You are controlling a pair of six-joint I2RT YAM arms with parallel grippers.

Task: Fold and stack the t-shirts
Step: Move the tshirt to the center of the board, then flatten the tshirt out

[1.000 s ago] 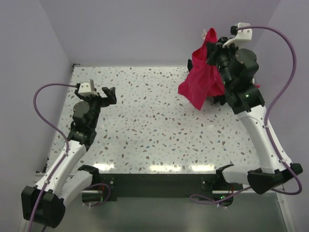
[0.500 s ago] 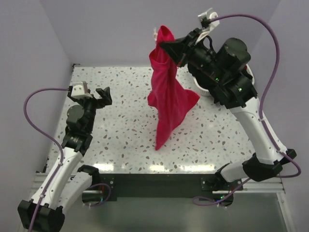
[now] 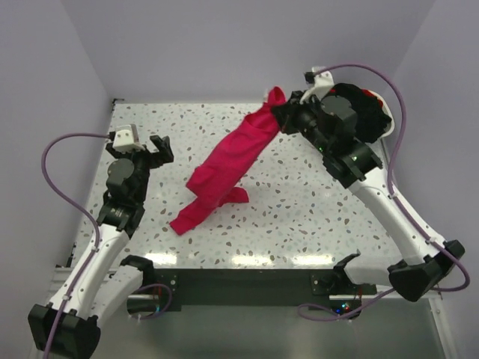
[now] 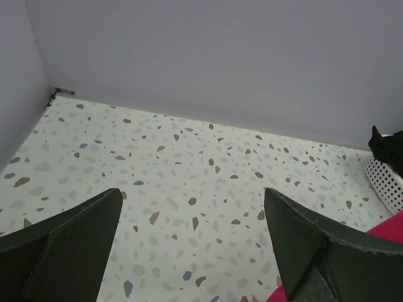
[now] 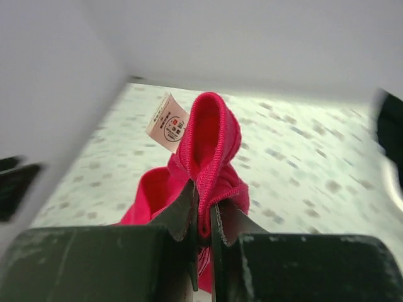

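The pinkish-red t-shirt [image 3: 224,164] stretches from my right gripper [image 3: 278,107] at the back down to the table's middle, its lower end lying bunched on the surface. In the right wrist view my right gripper [image 5: 203,207] is shut on the shirt's ribbed collar [image 5: 211,141], with the white neck label [image 5: 167,123] beside it. My left gripper [image 3: 159,143] is open and empty at the left, above the table; in the left wrist view [image 4: 192,251] a bit of red cloth [image 4: 385,228] shows at the right edge. Black shirts [image 3: 368,105] lie in the basket behind the right arm.
The white perforated basket [image 4: 384,182] stands at the back right corner. Lilac walls close the table at the back and both sides. The speckled table [image 3: 299,217] is bare at the front.
My right gripper has swung down and toward the front left with the red shirt. The shirt hung in the air before; now its lower part lies on the table. The left arm barely moved.
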